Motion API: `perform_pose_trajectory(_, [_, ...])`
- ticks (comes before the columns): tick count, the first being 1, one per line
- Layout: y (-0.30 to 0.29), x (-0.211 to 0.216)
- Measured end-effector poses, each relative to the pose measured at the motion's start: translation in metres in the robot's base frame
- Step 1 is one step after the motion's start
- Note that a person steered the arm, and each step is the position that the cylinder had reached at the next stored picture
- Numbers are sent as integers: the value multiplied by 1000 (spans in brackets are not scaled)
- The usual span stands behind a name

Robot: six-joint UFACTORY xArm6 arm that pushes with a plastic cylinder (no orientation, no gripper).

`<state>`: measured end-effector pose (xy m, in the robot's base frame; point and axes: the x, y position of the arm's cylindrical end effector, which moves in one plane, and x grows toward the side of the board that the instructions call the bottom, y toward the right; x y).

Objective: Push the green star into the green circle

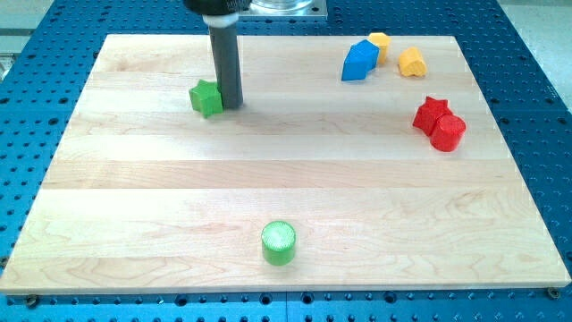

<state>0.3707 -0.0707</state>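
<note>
The green star (205, 97) lies on the wooden board (134, 197) at the upper left. My tip (231, 105) stands right beside it, touching its right side. The green circle (279, 242) stands near the board's bottom edge, a little left of centre, far below the star and tip.
Two blue blocks (359, 61) and two yellow blocks (380, 41) (411, 63) sit at the view's top right. A red star (432, 113) touches a red cylinder (448, 132) near the right edge.
</note>
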Motion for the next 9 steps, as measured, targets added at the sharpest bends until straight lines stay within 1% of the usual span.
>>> perform_pose_trajectory(1, [-16, -60])
perform_pose_trajectory(2, [-52, -67])
perform_pose_trajectory(3, [-54, 31])
perform_pose_trajectory(4, [-9, 106])
perform_pose_trajectory(5, [-46, 73])
perform_pose_trajectory(6, [-109, 54])
perform_pose_trajectory(7, [-84, -6])
perform_pose_trajectory(8, [-25, 14])
perform_pose_trajectory(9, [11, 92])
